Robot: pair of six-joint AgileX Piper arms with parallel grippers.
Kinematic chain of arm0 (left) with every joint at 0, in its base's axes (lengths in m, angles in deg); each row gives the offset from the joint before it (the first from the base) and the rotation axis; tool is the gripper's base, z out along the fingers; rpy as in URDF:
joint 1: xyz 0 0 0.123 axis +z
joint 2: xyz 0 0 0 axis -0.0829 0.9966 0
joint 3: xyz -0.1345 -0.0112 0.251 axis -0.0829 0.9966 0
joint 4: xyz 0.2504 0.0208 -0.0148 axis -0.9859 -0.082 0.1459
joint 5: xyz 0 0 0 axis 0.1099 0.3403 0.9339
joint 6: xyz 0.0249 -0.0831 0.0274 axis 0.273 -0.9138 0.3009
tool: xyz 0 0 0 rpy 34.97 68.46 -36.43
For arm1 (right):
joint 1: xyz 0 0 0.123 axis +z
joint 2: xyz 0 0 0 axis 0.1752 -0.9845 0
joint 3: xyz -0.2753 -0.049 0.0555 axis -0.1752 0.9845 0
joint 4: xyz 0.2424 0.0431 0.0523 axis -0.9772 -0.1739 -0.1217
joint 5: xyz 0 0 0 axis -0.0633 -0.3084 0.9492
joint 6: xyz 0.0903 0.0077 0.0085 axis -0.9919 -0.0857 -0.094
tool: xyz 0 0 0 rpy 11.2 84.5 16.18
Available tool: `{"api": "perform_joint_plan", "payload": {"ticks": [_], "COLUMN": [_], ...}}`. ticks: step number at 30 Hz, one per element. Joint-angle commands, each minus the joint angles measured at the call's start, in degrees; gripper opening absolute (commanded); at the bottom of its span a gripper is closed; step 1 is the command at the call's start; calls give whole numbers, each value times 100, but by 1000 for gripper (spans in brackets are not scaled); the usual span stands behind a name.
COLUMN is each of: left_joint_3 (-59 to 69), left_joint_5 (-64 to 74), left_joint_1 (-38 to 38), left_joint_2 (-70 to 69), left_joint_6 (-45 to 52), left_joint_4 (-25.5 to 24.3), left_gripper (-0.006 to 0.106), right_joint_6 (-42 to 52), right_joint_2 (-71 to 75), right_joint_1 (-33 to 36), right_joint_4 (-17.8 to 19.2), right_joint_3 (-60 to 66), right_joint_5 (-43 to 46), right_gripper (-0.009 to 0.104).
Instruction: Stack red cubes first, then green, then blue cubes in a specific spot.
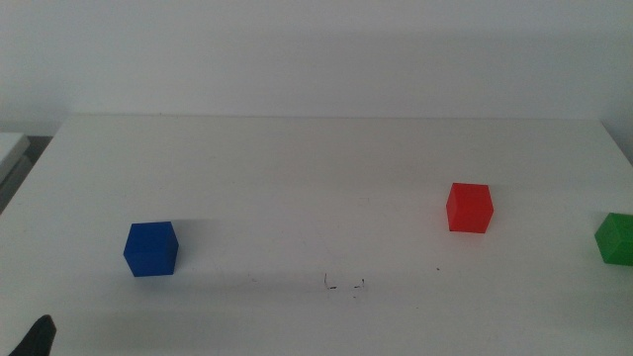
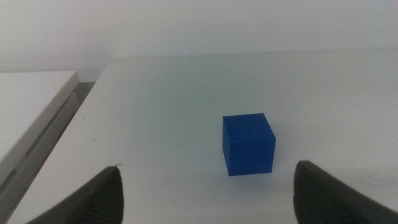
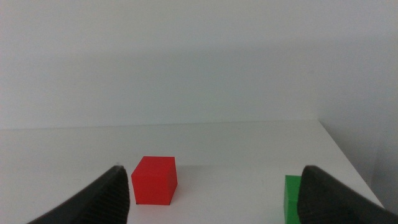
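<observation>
While both arms waited raised at the near edge, the white tabletop (image 1: pixel 316 168) carried three cubes, each standing apart from the others. Farthest left, the left tool (image 2: pixel 208 193) hung with its dark jaws spread wide and nothing between them; in the middle view only a dark tip of it showed at the bottom left corner. Just beyond it sat the blue cube (image 1: pixel 150 248), flat on the tabletop near the left side and untouched. Toward the middle, close to the near edge, lay the thin black pen marks of the spot (image 1: pixel 344 286), bare, with a lone tiny black dot (image 1: pixel 439 268) a little to their right. Farther right and a bit deeper stood the red cube (image 1: pixel 469 208). At the far right edge sat the green cube (image 1: pixel 616 238), partly cut off by the frame. The right tool (image 3: pixel 214 196) faced the red and green cubes, its jaws likewise released and holding nothing.
</observation>
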Motion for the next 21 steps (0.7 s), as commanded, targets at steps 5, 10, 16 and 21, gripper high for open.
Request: {"api": "perform_joint_plan", "payload": {"ticks": [5, 10, 16, 21], "left_joint_3": [2, 2, 2, 2], "left_joint_5": [-76, -76, -76, -76], "left_joint_1": [9, 9, 9, 9], "left_joint_2": [-17, -17, -17, -17], "left_joint_6": [0, 0, 0, 0], "left_joint_4": [14, 14, 14, 14], "left_gripper": [94, 94, 94, 94], "right_joint_6": [-4, -4, -4, -4], "right_joint_2": [29, 29, -1187, -3036], "right_joint_1": [14, 14, 14, 14], "right_joint_4": [64, -165, -503, -523], "right_joint_3": [16, -228, -1727, -3843], "right_joint_5": [51, -526, -800, -2578], "right_gripper": [85, 85, 85, 85]}}
